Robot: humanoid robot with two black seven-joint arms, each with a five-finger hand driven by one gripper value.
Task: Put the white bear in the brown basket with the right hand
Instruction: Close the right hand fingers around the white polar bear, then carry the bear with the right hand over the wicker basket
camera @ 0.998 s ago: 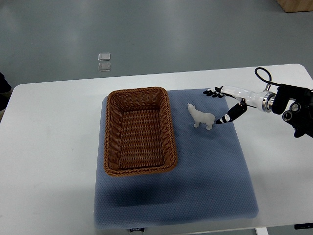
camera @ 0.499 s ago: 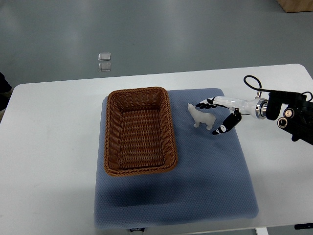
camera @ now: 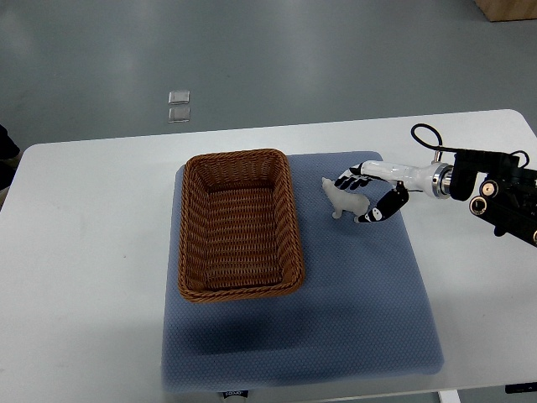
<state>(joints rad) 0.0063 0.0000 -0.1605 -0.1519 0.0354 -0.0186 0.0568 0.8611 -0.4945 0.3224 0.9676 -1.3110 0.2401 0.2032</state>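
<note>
Grey floor fills the top of the view, with two small clear squares (camera: pixel 179 107) lying on it just beyond the far edge of a white table (camera: pixel 84 252); a blue-grey mat (camera: pixel 352 311) is spread over the middle of the table, and a brown basket (camera: pixel 239 224) of woven wicker is set on the mat's left half, its long side running away from the camera, nothing seen inside it. Just to the right of the basket, apart from its rim, the white bear (camera: pixel 342 198) is seen standing on the mat, head toward the basket and rump toward the robot's arm. The right hand (camera: pixel 366 195) is brought in from the right edge on a white forearm with a black wrist unit and a looped cable; its black-tipped fingers (camera: pixel 346 180) are laid over the far side of the bear's back, while the thumb is curled in at the near side by the hind legs; the bear is thus bracketed between fingers and thumb, the hand partly closed around its rear half; whether a firm grip is made cannot be told, and the bear's feet appear to be on the mat. No left arm is seen.
</note>
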